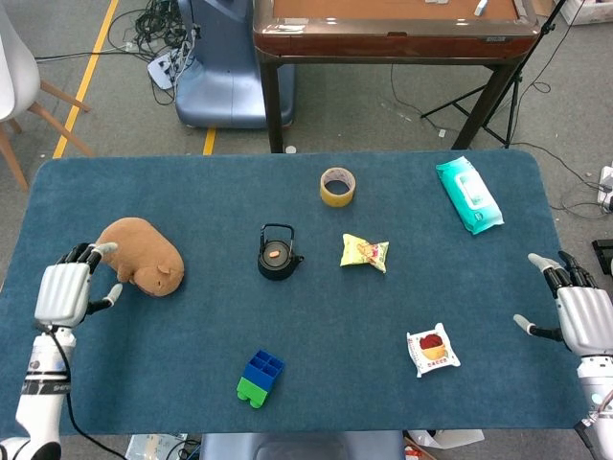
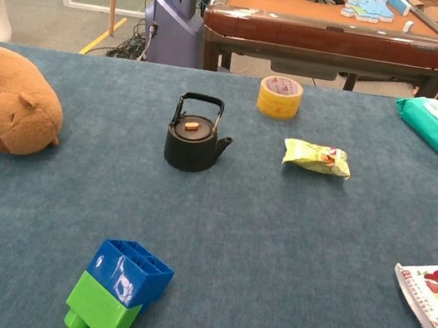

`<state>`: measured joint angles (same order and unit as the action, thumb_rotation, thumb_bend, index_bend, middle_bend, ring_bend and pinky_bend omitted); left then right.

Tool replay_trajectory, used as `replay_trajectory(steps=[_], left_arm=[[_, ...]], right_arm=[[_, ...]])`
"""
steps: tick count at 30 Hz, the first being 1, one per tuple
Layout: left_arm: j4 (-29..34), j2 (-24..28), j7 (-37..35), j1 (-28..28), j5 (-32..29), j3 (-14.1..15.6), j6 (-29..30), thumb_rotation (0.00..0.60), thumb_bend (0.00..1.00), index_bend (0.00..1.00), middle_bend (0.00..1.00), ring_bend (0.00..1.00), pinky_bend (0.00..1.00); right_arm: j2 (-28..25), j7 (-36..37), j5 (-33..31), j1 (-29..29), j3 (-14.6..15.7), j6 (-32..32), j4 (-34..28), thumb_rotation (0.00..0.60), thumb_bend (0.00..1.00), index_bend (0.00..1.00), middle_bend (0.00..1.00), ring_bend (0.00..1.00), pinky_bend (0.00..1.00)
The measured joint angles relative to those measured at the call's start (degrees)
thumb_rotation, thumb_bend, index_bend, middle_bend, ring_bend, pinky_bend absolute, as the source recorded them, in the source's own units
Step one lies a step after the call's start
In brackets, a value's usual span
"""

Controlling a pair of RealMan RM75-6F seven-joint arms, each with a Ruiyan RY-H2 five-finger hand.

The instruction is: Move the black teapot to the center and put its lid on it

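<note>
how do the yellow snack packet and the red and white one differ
The yellow snack packet lies near the table's middle, just right of the black teapot; the red and white packet lies nearer the robot's edge, toward the right hand. The yellow one looks crumpled, the red and white one flatter and squarer. Both lie untouched.
</note>
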<state>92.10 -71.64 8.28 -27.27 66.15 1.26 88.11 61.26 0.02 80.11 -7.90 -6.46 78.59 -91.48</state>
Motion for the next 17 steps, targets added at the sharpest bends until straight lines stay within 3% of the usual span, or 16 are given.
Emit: replay_trajectory(steps=[7, 17], left_arm=[[-2.2, -1.6, -0.2, 7.3, 5.4, 3.0, 5.0, 0.558, 0.25, 0.23, 0.24, 0.14, 0.2], [-3.2, -2.4, -0.9, 14.5, 9.5, 3.4, 8.8, 0.557, 0.25, 0.23, 0.23, 0.14, 0.2]], right_arm=[[-1.2, 2.1, 1.8, 0.7, 1.5, 0.1, -0.1, 0.6, 0.08, 0.15, 0.21, 0.05, 0.16], [-0.1, 6.3, 7.0, 1.2, 2.9, 2.8, 3.0, 0.6, 0.08, 0.15, 0.21, 0.05, 0.16]])
